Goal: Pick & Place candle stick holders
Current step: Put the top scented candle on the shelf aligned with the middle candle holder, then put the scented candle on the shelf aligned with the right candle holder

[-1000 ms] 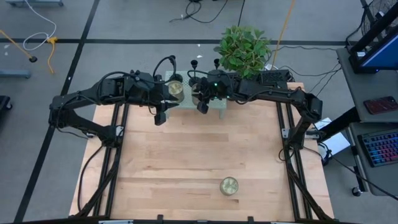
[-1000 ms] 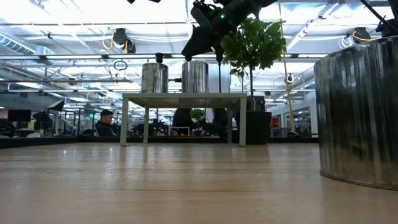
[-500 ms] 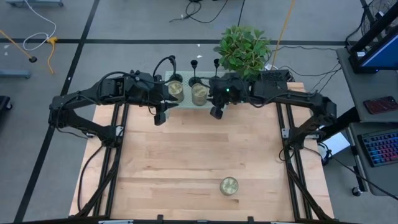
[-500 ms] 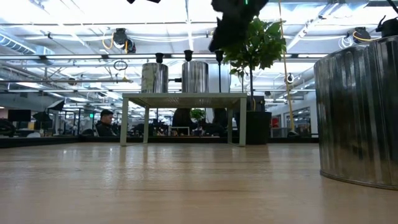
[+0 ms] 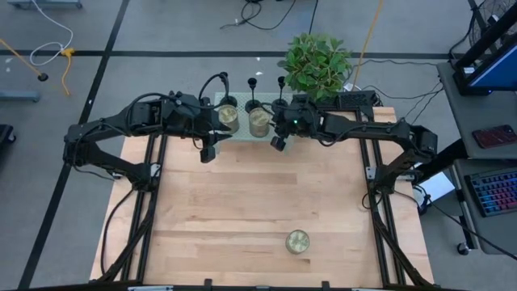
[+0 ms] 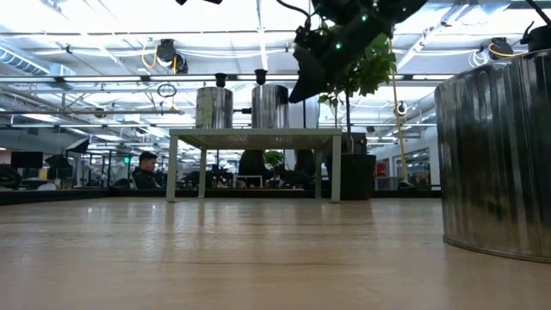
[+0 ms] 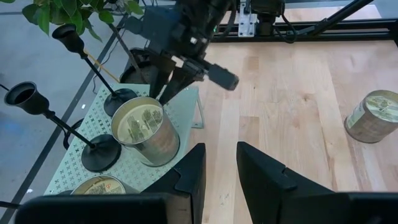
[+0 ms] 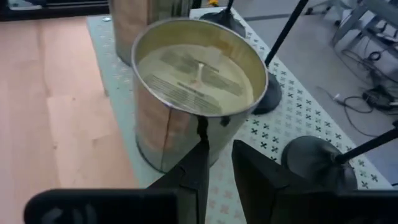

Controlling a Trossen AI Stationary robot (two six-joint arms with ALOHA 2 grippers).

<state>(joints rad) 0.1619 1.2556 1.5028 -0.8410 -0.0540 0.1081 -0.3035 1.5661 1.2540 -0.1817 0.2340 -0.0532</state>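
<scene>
Three black candle stick holders (image 5: 225,84) (image 5: 253,90) (image 5: 281,87) stand on their disc bases on a pale green perforated stand (image 5: 242,136) at the table's far edge. Two show in the left wrist view (image 7: 93,149) (image 7: 118,99). Two candle tins (image 5: 229,117) (image 5: 258,121) stand in front of them. My right gripper (image 5: 279,143) (image 8: 219,146) hovers just right of the right tin (image 8: 193,81), its fingers a little apart, holding nothing. My left gripper (image 5: 208,150) (image 7: 221,152) waits left of the stand, slightly open and empty.
A third candle tin (image 5: 298,241) stands on the wooden table near its front edge; it fills the right of the low view (image 6: 495,155). A potted plant (image 5: 317,63) stands behind the stand's right end. Bare wood (image 5: 242,202) lies between the stand and the front tin.
My right gripper has moved from above the right tin toward the table's right edge, then come down a little beside it. The tin has stayed on the stand.
</scene>
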